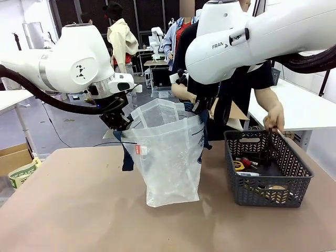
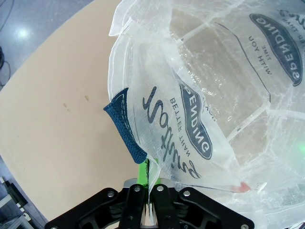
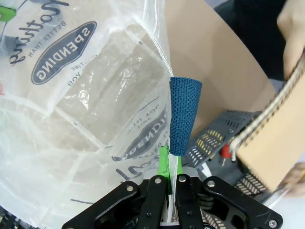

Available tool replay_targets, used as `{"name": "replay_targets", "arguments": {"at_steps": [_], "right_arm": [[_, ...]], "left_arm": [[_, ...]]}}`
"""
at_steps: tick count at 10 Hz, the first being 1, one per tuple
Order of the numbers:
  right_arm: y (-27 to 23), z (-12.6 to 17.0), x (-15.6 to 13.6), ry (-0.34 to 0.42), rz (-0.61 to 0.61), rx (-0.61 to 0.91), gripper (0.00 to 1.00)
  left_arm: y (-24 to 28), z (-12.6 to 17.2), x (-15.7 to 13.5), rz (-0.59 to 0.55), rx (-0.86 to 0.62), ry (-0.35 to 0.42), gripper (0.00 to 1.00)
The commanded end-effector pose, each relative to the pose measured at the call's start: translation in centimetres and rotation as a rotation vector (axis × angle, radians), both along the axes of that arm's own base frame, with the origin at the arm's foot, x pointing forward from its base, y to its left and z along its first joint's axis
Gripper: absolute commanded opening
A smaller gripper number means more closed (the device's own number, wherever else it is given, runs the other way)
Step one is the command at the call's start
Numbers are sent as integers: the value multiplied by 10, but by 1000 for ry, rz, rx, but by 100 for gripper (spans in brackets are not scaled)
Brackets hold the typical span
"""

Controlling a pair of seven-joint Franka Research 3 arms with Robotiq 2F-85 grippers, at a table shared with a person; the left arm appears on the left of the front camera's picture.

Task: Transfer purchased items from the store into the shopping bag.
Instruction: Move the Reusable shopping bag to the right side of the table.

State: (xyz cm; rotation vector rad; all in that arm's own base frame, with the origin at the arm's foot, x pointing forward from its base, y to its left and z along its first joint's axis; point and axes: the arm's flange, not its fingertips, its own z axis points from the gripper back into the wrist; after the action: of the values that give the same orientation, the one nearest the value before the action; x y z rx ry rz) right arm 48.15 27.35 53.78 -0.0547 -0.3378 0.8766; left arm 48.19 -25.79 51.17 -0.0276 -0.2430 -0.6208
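Bench (image 1: 79, 210) carried the shopping bag (image 1: 168, 152), held open and seemingly empty, with the left gripper (image 2: 148, 174) and right gripper (image 3: 170, 167) each with jaws clamped on its rim; items sat in the basket (image 1: 262, 197) right of the bag, so the transfer looked barely begun

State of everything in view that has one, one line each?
Translucent clear plastic shopping bag with navy strap handles: standing upright, mouth held open, nothing seen inside.
Left gripper: shut on the bag's rim.
Right gripper: shut on the opposite rim.
Dark grey mesh basket: upright, partly filled, person's hand at its rim.
Brown spiral notebook: held up by the person, not in the bag.
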Motion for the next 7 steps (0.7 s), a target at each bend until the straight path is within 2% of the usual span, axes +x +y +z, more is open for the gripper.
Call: {"name": "replay_targets", "arguments": {"at_steps": [1, 6, 7], "right_arm": [[-10, -4, -4, 0, -49, 7, 0], [-12, -8, -5, 6, -72, -1, 0], [-9, -4, 2, 12, -58, 9, 0]], "left_arm": [[2, 0, 2, 14, 11, -6, 0], [1, -6, 5, -15, 12, -9, 0], [2, -2, 2, 4, 1, 3, 0]]}}
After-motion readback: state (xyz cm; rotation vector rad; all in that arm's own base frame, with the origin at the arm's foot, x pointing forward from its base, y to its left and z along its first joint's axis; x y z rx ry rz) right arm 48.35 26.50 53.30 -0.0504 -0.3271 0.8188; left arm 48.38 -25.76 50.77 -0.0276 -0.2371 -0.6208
